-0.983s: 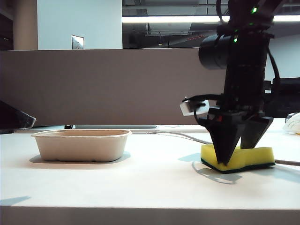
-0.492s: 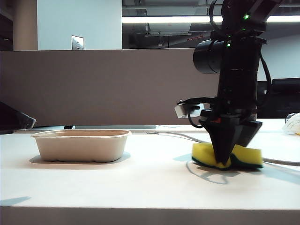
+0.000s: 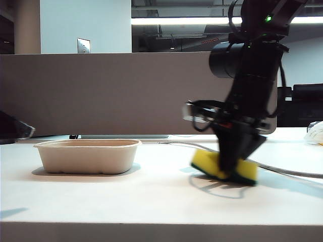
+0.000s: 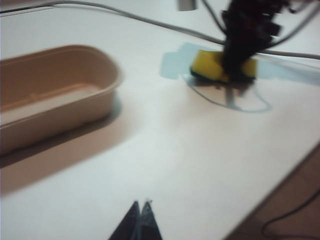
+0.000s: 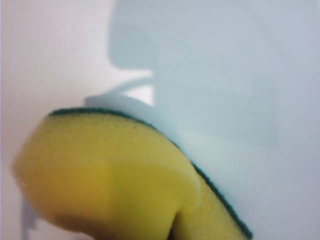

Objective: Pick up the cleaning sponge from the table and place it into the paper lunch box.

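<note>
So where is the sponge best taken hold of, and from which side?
Across its short width near the middle, coming from above. The sponge is a soft, flat block with its green layer underneath, so its yellow sides give under a pinch. The right tool grips it just so; the left tool hangs shut, well clear.

On the tabletop, the paper lunch box sits toward the left of the exterior view. The cleaning sponge is well apart from it to the right, tilted, its left end raised. The right gripper comes down from above onto the sponge, jaws clamped across its middle. A cable runs along the tabletop behind the sponge. The left gripper hangs over bare tabletop, well short of the box and sponge, jaws together.
</note>
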Controlling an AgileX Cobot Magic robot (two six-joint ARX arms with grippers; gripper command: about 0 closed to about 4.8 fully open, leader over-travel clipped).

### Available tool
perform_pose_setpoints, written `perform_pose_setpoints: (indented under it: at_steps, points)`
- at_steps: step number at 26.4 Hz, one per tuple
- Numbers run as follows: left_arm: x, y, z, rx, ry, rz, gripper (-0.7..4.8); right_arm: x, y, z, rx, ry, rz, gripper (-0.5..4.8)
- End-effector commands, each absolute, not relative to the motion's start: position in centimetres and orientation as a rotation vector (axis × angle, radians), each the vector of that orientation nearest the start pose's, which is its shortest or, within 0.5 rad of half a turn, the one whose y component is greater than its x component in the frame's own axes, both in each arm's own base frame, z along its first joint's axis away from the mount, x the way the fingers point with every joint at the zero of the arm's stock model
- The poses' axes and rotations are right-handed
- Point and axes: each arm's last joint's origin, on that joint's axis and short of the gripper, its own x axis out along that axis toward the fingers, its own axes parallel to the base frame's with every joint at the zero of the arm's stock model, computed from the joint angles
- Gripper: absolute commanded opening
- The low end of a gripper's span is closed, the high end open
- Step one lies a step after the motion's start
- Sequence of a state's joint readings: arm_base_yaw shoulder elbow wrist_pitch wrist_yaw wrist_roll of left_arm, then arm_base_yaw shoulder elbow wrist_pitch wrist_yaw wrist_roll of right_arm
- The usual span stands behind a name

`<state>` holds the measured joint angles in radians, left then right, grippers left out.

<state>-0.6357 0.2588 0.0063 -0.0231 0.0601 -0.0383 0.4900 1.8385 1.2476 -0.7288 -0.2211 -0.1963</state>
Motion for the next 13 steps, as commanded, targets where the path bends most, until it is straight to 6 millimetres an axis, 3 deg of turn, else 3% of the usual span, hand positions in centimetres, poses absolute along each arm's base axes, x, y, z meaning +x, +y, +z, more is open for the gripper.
perform_pose_setpoints:
  at_steps: [1, 9, 13]
  points:
    - [9.1, -6.0, 14.5, 0.024, 0.251, -0.627, -0.05, 30.3, 19.1, 20.0, -0.288, 1.180, 0.814, -0.06]
    - [9.6, -4.7, 14.9, -0.001, 0.199, -0.498, -0.05, 30.4, 25.7, 26.8, -0.327, 0.851, 0.922, -0.06]
    - [9.9, -4.1, 15.0, -0.008, 0.193, -0.438, -0.05, 32.0, 27.8, 28.2, -0.269, 0.864, 0.994, -0.06]
